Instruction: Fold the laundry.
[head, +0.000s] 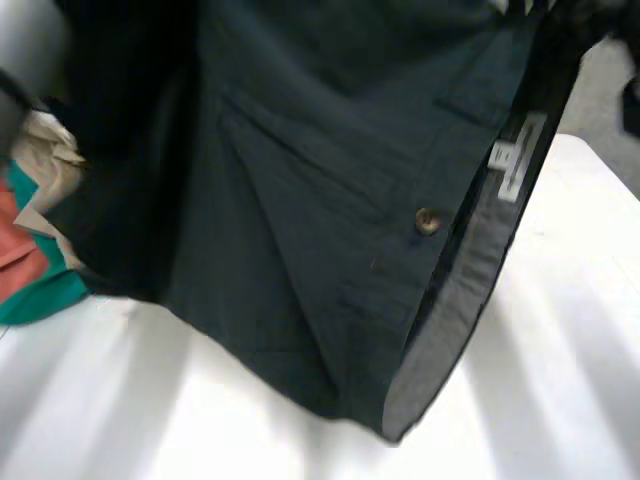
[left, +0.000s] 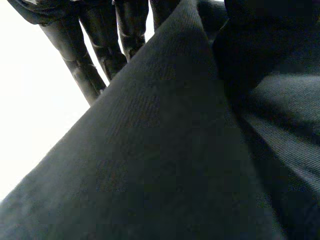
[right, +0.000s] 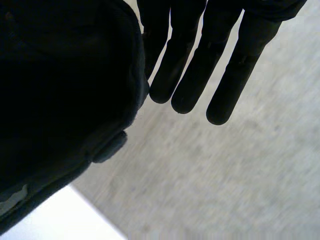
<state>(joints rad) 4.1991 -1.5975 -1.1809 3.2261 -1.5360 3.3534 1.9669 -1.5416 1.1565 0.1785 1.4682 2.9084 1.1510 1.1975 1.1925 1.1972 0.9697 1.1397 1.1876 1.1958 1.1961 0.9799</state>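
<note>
1. Left hand (left: 107, 45): fingers straight, dark trousers (head: 300, 200) draped against them; right hand (right: 225, 65) likewise straight-fingered, cloth hanging over its thumb side.
2. The trousers hang lifted above the white table (head: 560, 380).
3. Risk: with nothing visibly pinched, they may slide off, perhaps onto the clothes pile (head: 30, 260).

Dark green trousers (head: 300, 200) hang spread above the white table (head: 560, 380), showing their grey waistband lining (head: 450, 320), white label (head: 515, 158) and brown button (head: 428, 221). Other clothes (head: 30, 260) lie heaped at the table's left edge.
</note>
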